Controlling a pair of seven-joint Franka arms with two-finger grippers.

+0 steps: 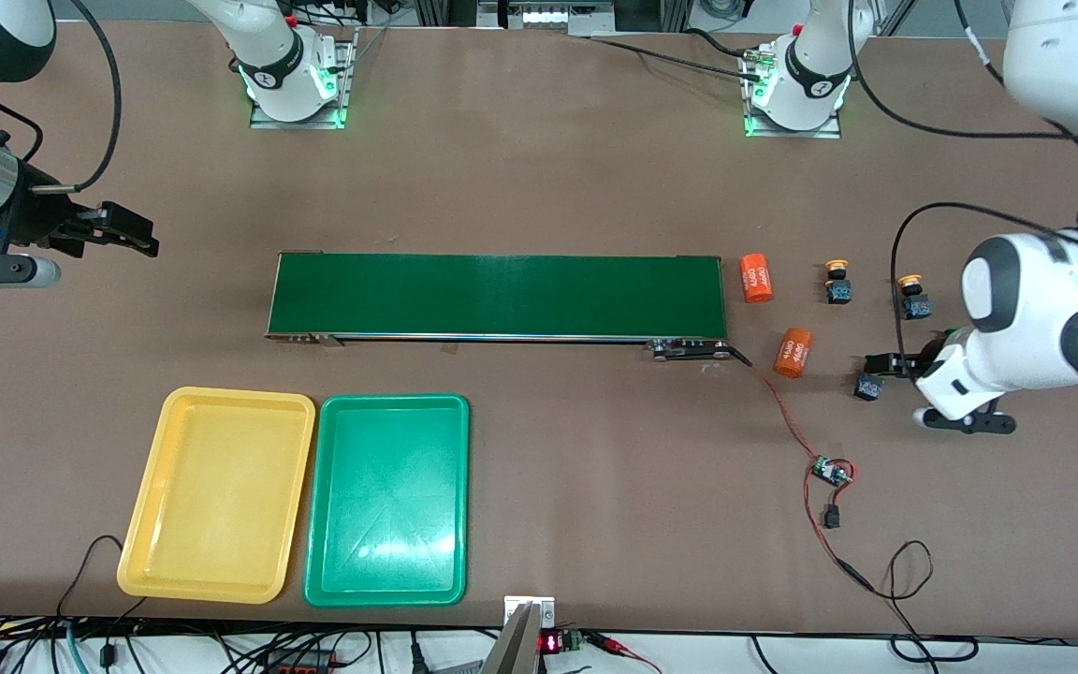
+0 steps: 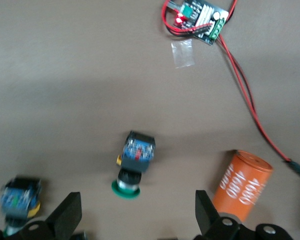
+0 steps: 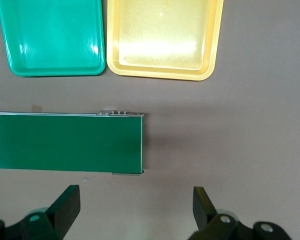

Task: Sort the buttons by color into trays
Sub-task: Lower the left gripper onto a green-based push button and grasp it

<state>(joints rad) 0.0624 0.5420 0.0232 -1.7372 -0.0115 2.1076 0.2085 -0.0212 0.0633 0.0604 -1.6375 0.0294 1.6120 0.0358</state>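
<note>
Two yellow-capped buttons stand at the left arm's end of the table. A green-capped button lies on its side there and also shows in the front view. My left gripper is open and empty just above it, with the green cap toward the gap. Another button lies beside one finger; its cap does not show. My right gripper waits open and empty over the right arm's end. The yellow tray and green tray lie side by side, both empty.
A long dark green conveyor belt lies mid-table. Two orange cylinders lie off its end, one also in the left wrist view. A small circuit board with red wires lies nearer the front camera.
</note>
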